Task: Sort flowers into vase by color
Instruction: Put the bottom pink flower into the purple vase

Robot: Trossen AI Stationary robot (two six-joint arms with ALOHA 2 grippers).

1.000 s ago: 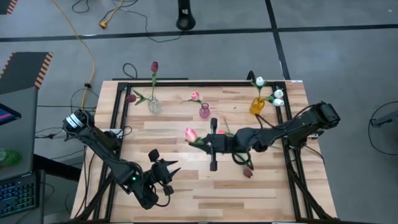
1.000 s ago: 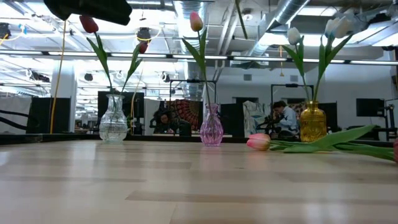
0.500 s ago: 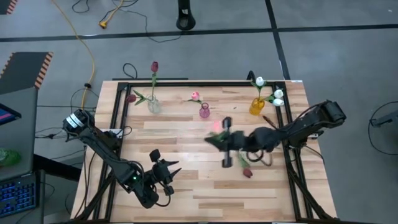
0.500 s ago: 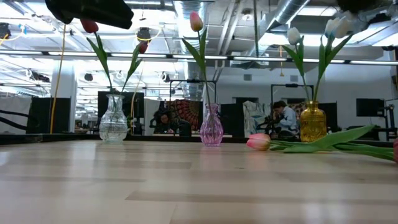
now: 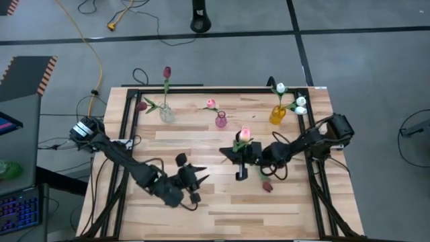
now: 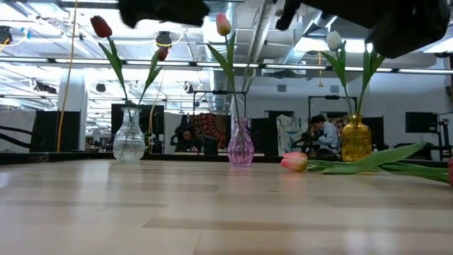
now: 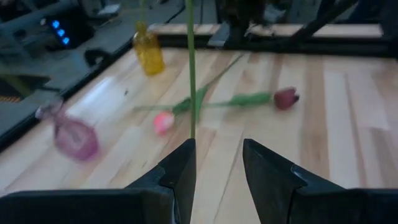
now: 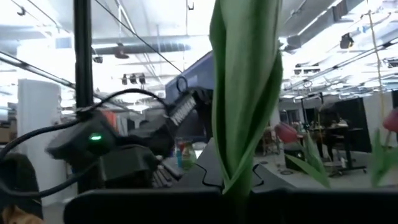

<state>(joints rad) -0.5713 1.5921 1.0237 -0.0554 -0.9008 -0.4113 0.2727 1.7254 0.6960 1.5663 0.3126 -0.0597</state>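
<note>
Wooden tabletop (image 5: pixel 201 205) lies mostly bare along its near edge. Three vases line the far edge: clear vase (image 5: pixel 166 114), pink vase (image 5: pixel 221 121), amber vase (image 5: pixel 278 115). Mid-table, the right gripper (image 5: pixel 240 153) has jaws clenched on an upright pink tulip (image 5: pixel 245 134). Beside it, the left gripper (image 5: pixel 195 180) hovers, jaws released. Two flowers lie right of centre: a red tulip (image 5: pixel 267 186) and another pink one (image 7: pixel 164 122).

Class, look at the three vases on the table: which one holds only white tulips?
The amber vase at the table's right rear holds the white tulips; the clear vase holds dark red ones, the pink vase a pink one.
</note>
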